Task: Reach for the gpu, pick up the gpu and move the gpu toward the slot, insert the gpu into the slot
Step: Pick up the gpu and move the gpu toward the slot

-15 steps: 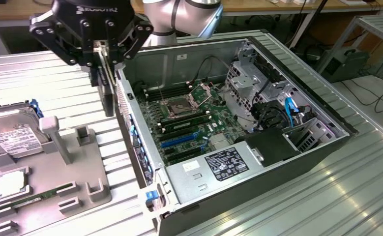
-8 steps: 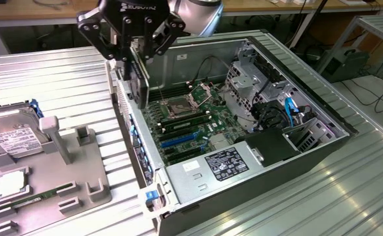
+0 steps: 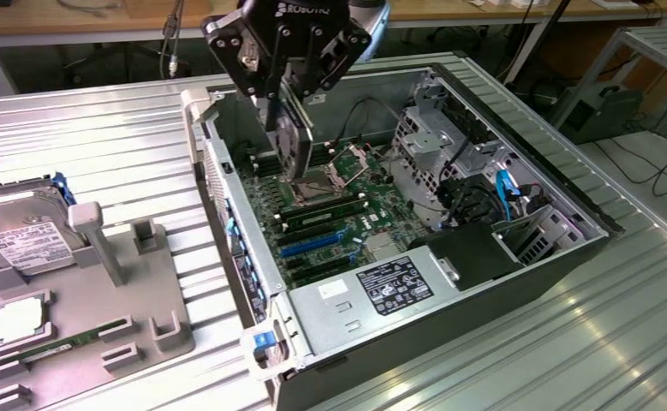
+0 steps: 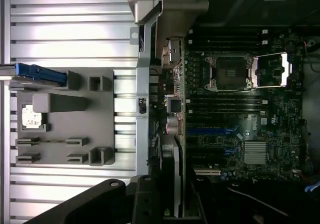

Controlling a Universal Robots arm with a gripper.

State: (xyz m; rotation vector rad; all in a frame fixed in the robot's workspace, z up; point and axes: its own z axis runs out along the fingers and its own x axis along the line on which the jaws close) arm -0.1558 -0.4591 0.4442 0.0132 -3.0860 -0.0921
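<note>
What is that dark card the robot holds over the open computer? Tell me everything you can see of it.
The gpu is a thin, flat, dark circuit card with a lighter metal edge. It hangs upright, on edge, pinched at its top by the gripper, touching nothing else. It is over the open computer case, above the green motherboard, clear of the blue slot.

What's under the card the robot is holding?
The gpu hangs above the green motherboard. The processor socket and the blue slot lie uncovered. The board right beneath the card is hidden.
</note>
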